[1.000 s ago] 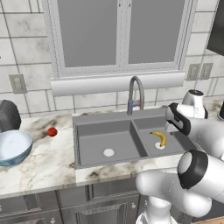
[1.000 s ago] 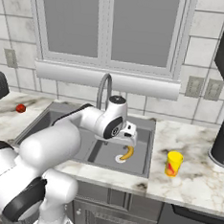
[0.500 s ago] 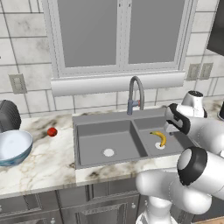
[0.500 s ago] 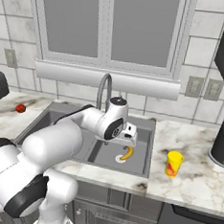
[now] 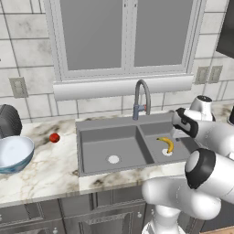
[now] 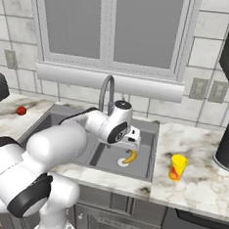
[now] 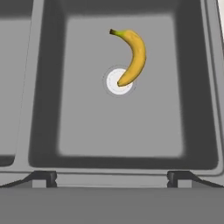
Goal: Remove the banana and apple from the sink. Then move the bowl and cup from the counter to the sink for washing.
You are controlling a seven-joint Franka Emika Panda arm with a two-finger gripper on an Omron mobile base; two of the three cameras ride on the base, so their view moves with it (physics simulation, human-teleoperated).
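Note:
The yellow banana lies in the right basin of the dark grey sink, one tip over the round white drain. My gripper hangs open above that basin's near side with nothing between its fingers; it also appears over the banana in the right base view. The small red apple rests on the marble counter left of the sink. Further left on the counter stands the pale blue bowl. The yellow cup stands upright on the counter right of the sink.
A curved grey faucet rises behind the divider between the basins. A dark rounded appliance sits behind the bowl, and a dark kettle-like vessel stands at the far right. The left basin holds just its drain.

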